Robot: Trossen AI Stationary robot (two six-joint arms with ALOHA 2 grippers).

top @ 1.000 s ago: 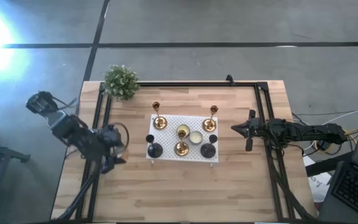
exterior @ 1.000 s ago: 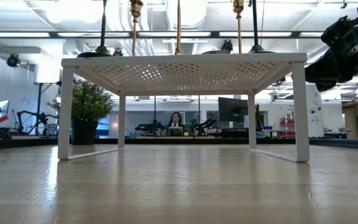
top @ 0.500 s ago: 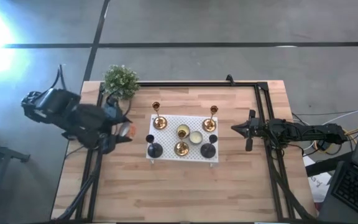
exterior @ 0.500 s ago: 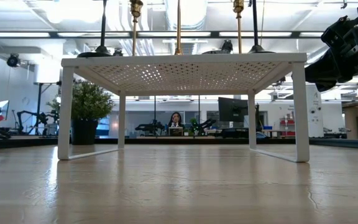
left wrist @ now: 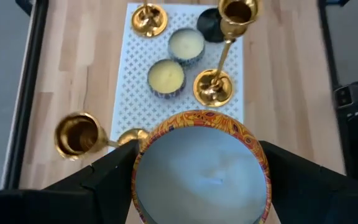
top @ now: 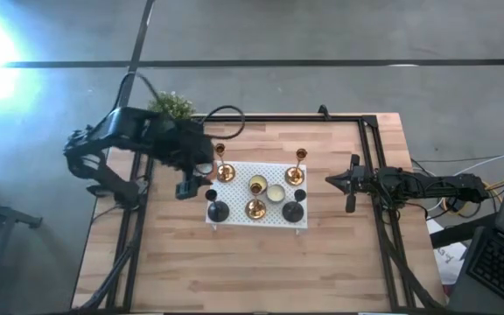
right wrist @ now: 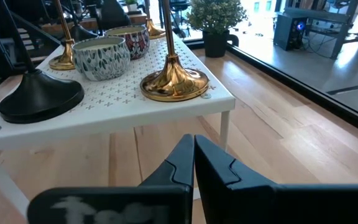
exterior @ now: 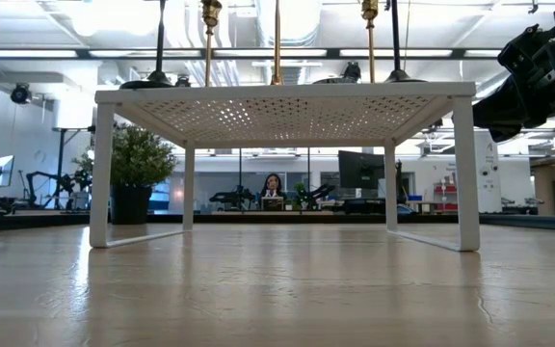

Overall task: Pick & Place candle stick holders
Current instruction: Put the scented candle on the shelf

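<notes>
The white perforated metal shelf [top: 234, 171] stands mid-table on the light wooden tabletop [top: 261, 262], carrying slim brass-gold candle stick holders [top: 224, 170] at its far corners and middle, tall black holders [top: 216, 210] at its near corners and two small candle tins. The left gripper [left wrist: 201, 186], jaws spread wide around a round orange-patterned candle tin [left wrist: 201, 171], hovers over the shelf's left edge. Lowering here could topple the tall brass stems just beside it. The right gripper [right wrist: 193, 163], shut and empty, waits right of the shelf.
</notes>
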